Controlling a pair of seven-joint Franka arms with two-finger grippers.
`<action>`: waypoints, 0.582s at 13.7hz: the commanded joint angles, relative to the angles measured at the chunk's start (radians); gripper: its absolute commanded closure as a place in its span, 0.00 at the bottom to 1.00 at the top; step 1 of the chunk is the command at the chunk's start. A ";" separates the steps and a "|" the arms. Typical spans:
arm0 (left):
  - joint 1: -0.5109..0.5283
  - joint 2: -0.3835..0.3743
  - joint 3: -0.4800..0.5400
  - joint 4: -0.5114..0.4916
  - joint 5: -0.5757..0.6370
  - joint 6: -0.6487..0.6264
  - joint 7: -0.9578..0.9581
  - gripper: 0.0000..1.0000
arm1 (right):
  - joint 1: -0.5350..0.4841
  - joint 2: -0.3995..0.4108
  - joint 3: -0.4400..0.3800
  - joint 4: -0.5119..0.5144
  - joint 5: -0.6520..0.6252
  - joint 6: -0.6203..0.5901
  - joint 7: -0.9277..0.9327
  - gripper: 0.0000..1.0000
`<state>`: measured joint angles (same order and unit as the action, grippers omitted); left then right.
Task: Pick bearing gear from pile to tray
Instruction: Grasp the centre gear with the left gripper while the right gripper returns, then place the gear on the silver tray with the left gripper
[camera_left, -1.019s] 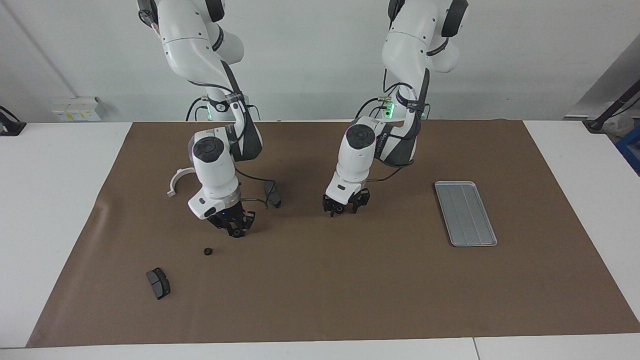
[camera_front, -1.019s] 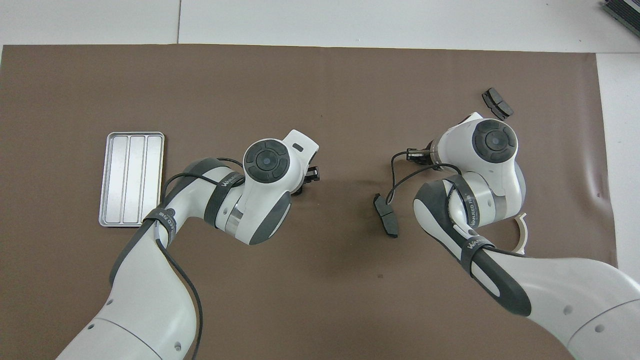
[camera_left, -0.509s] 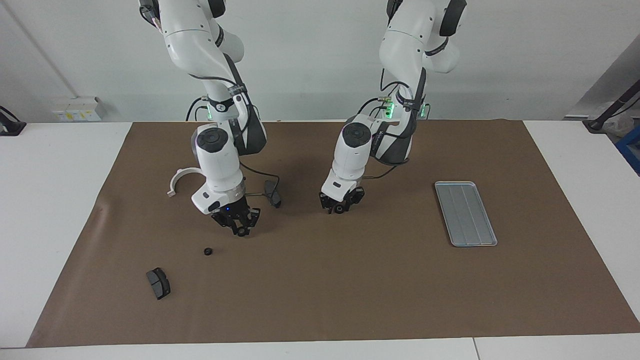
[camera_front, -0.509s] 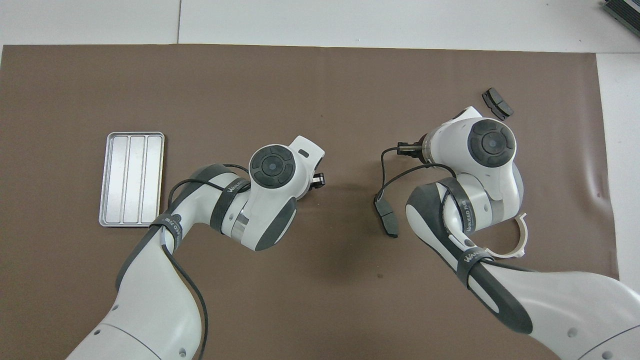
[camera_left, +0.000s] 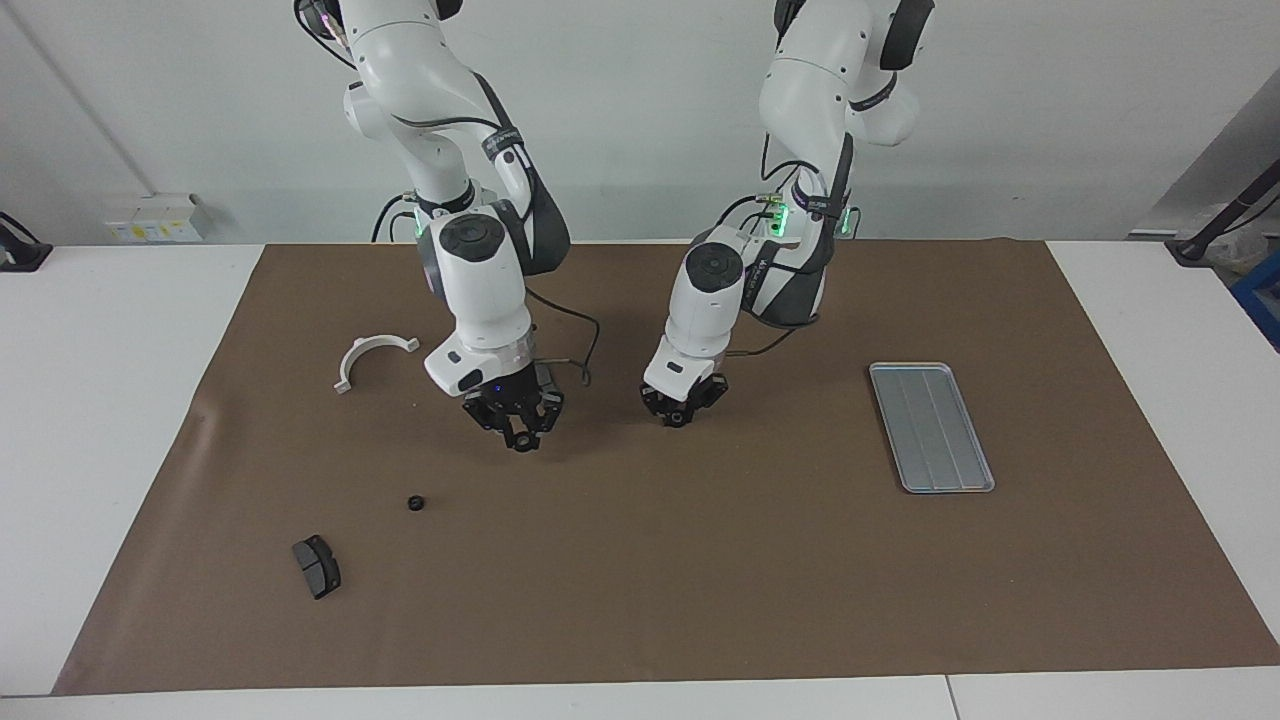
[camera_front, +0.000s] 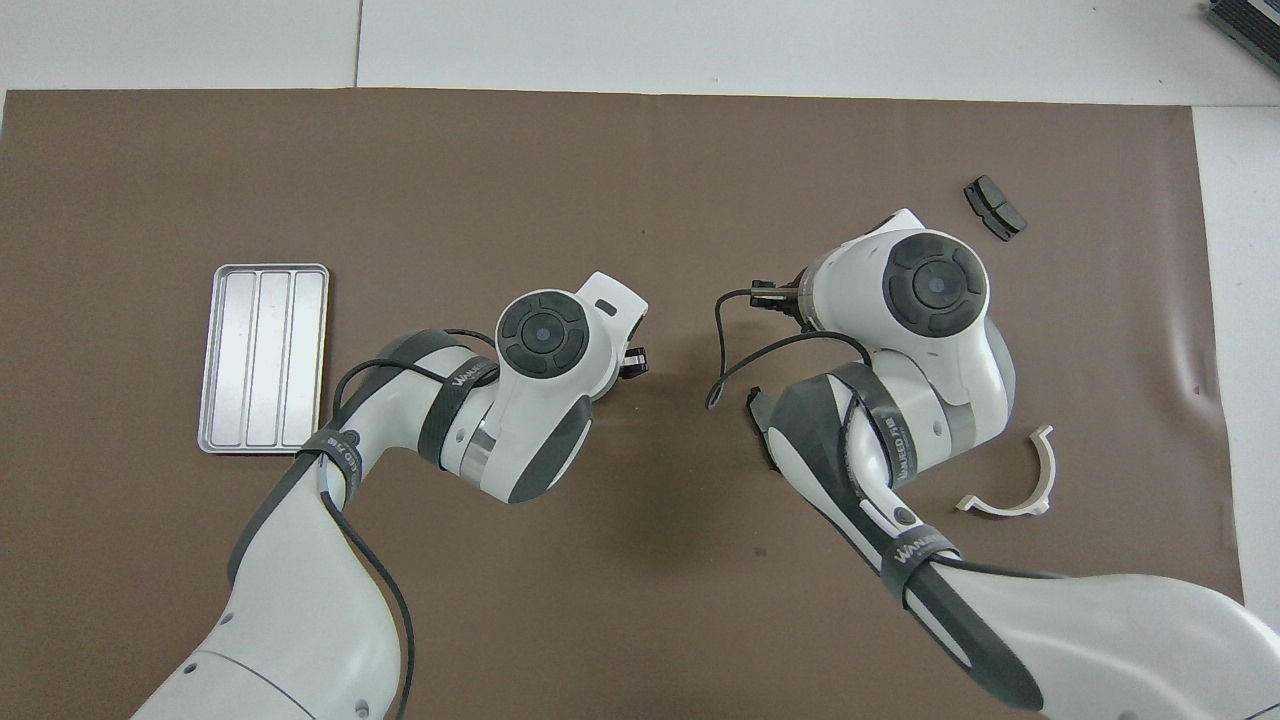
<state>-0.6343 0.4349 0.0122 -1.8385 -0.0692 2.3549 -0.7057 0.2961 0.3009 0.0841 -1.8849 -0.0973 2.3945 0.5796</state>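
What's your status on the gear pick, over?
Right gripper shut on black gear, above mat. Left gripper low beside it, on the tray's side. Tray empty.

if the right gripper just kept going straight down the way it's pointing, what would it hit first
Most likely only the bare brown mat. The right gripper points down over the mat's middle; the loose black gear and the dark pad lie well off its line. Something small and dark shows at its fingertips, though I cannot identify it.

right claw (camera_left: 521, 440) – carried gear toward mid-mat | left claw (camera_left: 680, 415) – jaws closed in
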 joint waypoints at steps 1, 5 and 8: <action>0.100 -0.015 0.008 0.089 -0.009 -0.125 0.026 0.82 | 0.015 0.010 0.008 0.013 0.011 -0.003 0.049 1.00; 0.339 -0.083 0.005 0.174 -0.029 -0.278 0.237 0.87 | 0.086 0.029 0.008 0.052 0.057 -0.004 0.100 1.00; 0.539 -0.110 0.009 0.165 -0.049 -0.333 0.521 0.87 | 0.165 0.099 0.006 0.136 0.041 -0.017 0.190 1.00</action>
<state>-0.1727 0.3432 0.0331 -1.6528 -0.0938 2.0498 -0.3077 0.4290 0.3358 0.0875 -1.8336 -0.0572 2.3963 0.7222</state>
